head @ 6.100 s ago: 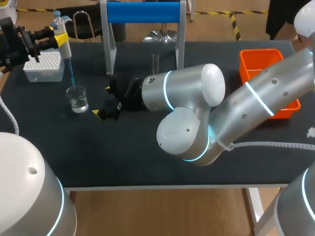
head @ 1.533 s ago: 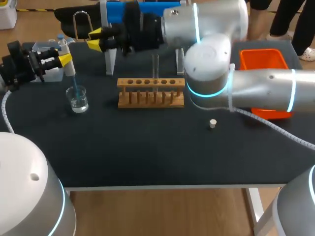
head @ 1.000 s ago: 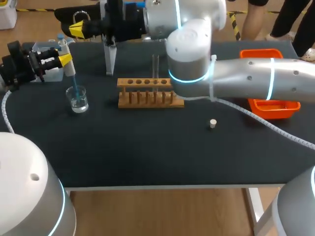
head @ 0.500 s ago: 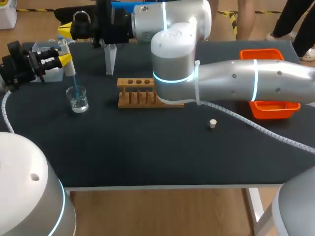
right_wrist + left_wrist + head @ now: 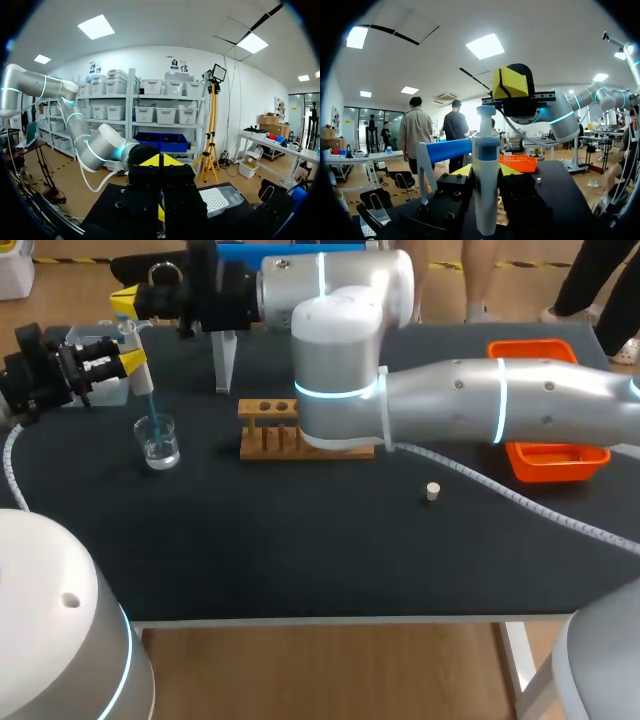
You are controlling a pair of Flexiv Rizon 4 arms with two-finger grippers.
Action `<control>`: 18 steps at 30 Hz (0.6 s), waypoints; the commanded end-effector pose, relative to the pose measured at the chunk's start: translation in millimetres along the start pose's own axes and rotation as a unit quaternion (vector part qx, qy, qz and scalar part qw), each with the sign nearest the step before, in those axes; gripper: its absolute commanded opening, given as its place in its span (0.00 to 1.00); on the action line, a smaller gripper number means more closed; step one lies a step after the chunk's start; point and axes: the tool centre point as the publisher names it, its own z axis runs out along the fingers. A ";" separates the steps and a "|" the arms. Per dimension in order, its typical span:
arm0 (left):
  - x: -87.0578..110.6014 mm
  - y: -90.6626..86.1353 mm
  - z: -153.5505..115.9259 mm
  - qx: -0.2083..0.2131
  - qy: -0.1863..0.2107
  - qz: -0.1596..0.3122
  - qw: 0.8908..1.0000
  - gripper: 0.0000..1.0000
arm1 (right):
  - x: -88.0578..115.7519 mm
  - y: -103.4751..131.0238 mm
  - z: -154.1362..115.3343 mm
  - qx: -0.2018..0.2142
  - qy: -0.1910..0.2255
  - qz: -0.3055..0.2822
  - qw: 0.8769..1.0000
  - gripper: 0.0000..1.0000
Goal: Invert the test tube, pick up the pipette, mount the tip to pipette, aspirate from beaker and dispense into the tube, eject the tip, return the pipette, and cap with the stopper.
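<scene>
Left gripper (image 5: 121,362): clamped on the one pipette (image 5: 486,195), its blue tip down in the one beaker (image 5: 158,441) below.
Right gripper (image 5: 126,301): fingers seemingly together, hovering just above the pipette's top.
Stopper (image 5: 432,491): one, well apart from both grippers.

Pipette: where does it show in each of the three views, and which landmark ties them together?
Head view: the pipette is at the table's far left, in the left gripper, above the beaker.
Left wrist view: the pipette stands upright between this gripper's own fingers.
Right wrist view: not to be seen.
Shared landmark: the right gripper, yellow tips together, near the pipette's top.
</scene>
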 end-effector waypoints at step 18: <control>-0.2 0.5 -1.0 0.002 0.001 0.001 1.000 0.00 | -11.9 -12.1 16.0 0.003 -0.011 0.011 1.000 0.00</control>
